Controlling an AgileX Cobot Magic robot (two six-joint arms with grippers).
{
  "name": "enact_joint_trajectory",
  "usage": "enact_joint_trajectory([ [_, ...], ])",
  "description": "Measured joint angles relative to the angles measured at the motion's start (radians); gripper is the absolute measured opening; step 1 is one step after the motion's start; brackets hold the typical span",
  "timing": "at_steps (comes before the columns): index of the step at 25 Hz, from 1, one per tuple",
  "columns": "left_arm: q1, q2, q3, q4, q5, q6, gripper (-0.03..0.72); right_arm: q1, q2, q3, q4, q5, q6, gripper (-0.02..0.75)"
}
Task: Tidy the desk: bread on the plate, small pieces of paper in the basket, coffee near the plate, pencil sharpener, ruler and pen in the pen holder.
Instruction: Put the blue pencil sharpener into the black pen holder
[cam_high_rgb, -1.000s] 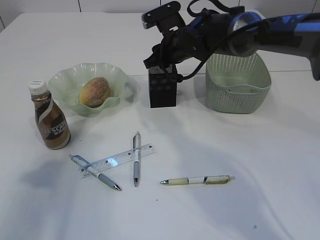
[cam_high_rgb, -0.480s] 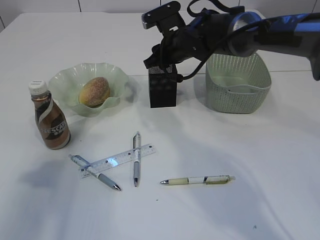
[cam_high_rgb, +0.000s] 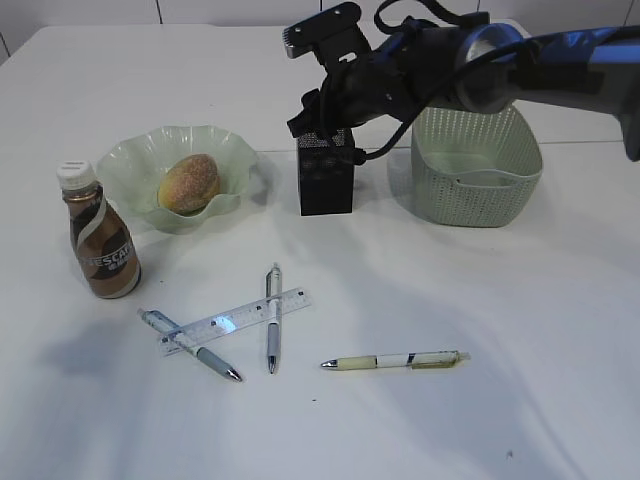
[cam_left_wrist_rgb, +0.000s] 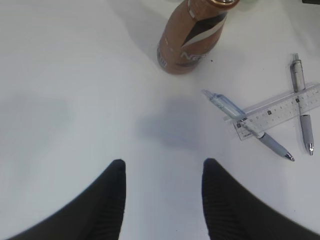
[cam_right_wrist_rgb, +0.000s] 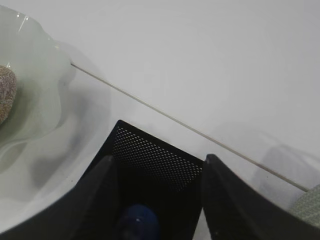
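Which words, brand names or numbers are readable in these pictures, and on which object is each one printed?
"NESCAFE" in pale letters, partly curved out of sight, on the label of the brown coffee bottle; in the left wrist view only "NES" shows.
Scale marks and digits on the clear ruler: too small to read.
Pens, pen holder, basket, plate: no readable text.
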Motion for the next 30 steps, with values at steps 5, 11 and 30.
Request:
enact_joint_trajectory([
  [5,0.0,0.0,0.0,0.002,0.0,0.0,0.348,0.0,0.0,0.0,0.0,0.0,0.0,0.438],
  [11,0.0,0.0,0.0,0.002,0.0,0.0,0.347,0.0,0.0,0.0,0.0,0.032,0.0,0.439],
  [30,0.0,0.0,0.0,0.004,-0.003,0.0,0.347,0.0,-0.214,0.0,0.201,0.446,-0.03,0.439],
])
